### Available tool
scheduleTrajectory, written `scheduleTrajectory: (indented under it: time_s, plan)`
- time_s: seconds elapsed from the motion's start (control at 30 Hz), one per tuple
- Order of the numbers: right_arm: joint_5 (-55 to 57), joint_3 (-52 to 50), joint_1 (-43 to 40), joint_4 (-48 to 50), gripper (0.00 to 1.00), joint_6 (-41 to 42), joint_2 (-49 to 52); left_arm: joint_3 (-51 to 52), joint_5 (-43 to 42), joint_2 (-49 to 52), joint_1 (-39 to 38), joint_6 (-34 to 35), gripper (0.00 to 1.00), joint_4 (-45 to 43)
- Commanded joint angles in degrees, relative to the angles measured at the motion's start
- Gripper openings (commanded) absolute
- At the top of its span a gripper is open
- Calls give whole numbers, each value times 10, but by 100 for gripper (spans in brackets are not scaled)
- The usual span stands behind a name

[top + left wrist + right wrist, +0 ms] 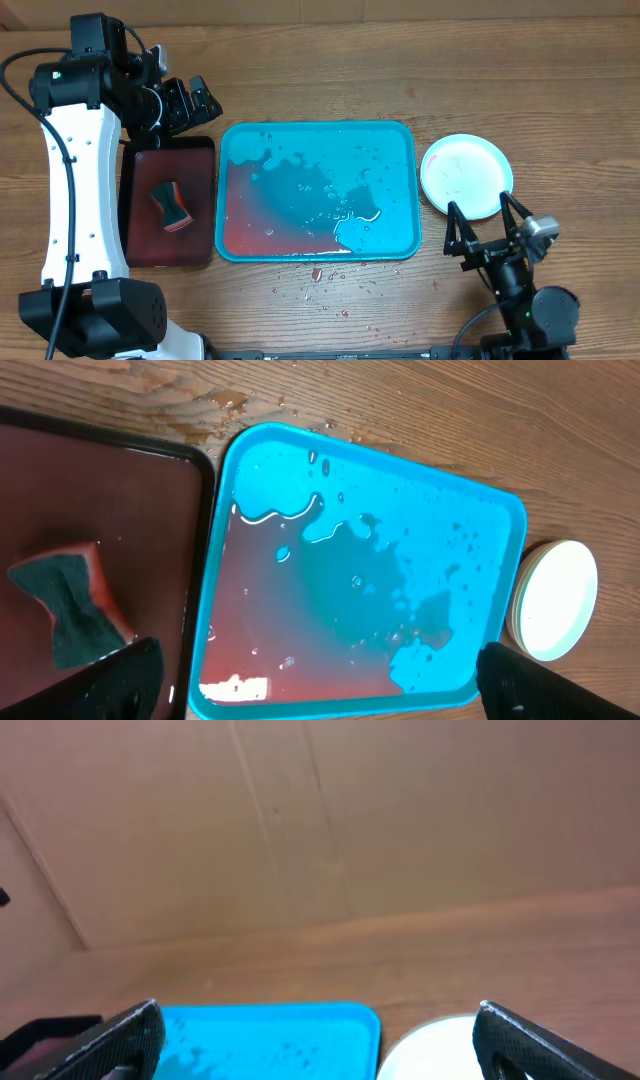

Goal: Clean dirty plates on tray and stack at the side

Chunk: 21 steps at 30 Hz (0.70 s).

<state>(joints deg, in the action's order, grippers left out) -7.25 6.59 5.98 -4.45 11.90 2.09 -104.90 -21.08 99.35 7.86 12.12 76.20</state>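
Both spread, empty: left pincer (pixel 190 105), right pincer (pixel 487 228) | plates (pixel 466 176) stacked just ahead of my right one, off tray (pixel 415 190) as tasked | I judge cleaning finished | sponge (pixel 172 203) parked beneath left.

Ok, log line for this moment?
teal tray no plates, wet, reddish | plate stack right of it, white on top | sponge on maroon tray | left gripper open, empty | right gripper open, empty

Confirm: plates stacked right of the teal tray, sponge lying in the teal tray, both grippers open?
No. Overhead view: the sponge lies in the maroon tray, not the teal tray. The plates are stacked right of the teal tray; left gripper and right gripper are open.
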Motion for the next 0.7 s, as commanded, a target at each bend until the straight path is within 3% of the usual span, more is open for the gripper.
scheduleTrajectory:
  time_s: [0.0,0.67]
  plan:
    - [-1,-39,-4,43,100,-4,-19,-10,-8,0,-1,12,100,-2]
    - [12,-61,-3,3,100,-4,-19,-10,-8,0,-1,12,100,-2]
